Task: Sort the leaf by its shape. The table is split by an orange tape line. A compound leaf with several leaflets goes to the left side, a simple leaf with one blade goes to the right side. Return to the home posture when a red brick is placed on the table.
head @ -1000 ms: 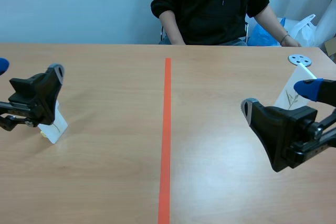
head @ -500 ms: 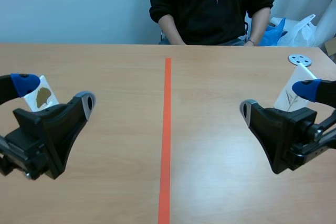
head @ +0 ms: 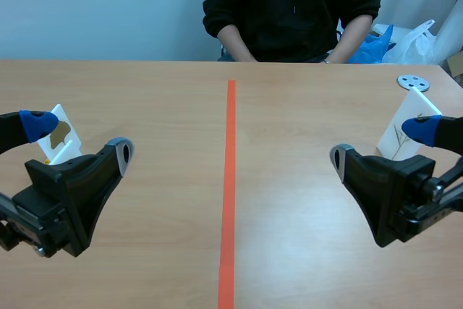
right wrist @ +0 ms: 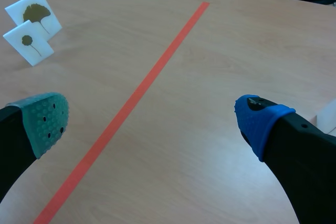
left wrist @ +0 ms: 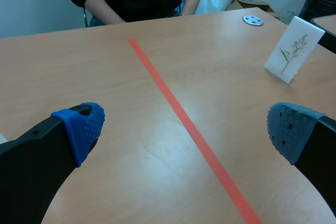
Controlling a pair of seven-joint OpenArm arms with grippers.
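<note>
Two white cards with a single-blade leaf stand left of the orange tape line [head: 230,179]: the fan-leaf card [head: 61,129] [right wrist: 32,11] and the round-leaf card [right wrist: 28,43]. A white card with a branched sprig [head: 406,122] [left wrist: 293,49] stands on the right side. My left gripper [head: 78,139] [left wrist: 184,127] hangs open and holds nothing, low at the left, in front of the two cards. My right gripper [head: 381,142] [right wrist: 152,121] is open too, low at the right, just before the sprig card, which its blue pad partly hides.
A small grey disc [head: 412,82] [left wrist: 252,20] lies at the far right behind the sprig card. A person in a black top [head: 289,5] sits across the table with forearms at its far edge. White and blue bags [head: 405,41] lie behind.
My left arm has swung away from the cards at the left and come down toward the table's front edge, gripper open. The right arm has barely shifted. The person's arms have moved slightly.
</note>
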